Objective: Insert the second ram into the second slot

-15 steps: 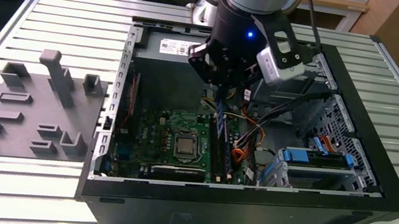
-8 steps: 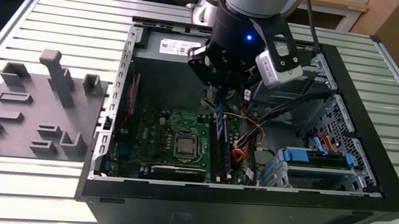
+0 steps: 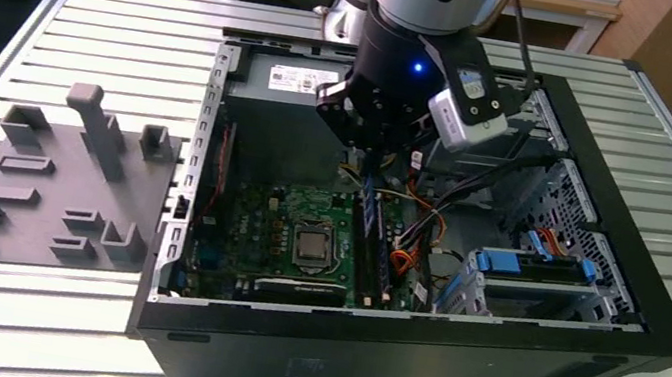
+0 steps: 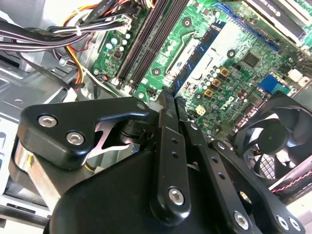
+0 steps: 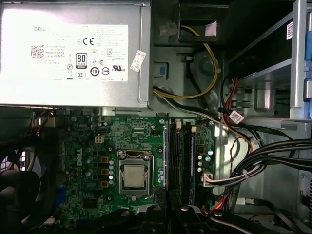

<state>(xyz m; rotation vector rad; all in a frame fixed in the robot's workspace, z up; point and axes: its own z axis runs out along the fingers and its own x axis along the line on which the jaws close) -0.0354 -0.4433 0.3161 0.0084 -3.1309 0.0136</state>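
The second ram (image 4: 196,59) is held over the slots (image 5: 178,156)
The gripper (image 4: 174,97) is pinched tight on it; pressure is best applied squarely.

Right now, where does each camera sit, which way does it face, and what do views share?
Exterior view: off the arm, looking down into the open computer case on the table; arm and end effector show.
First wrist view: on the wrist, facing down onto motherboard and power supply; end effector shows.
Second wrist view: on the wrist, looking slantwise past the end effector at motherboard and fan.
Shared: motherboard, end effector.
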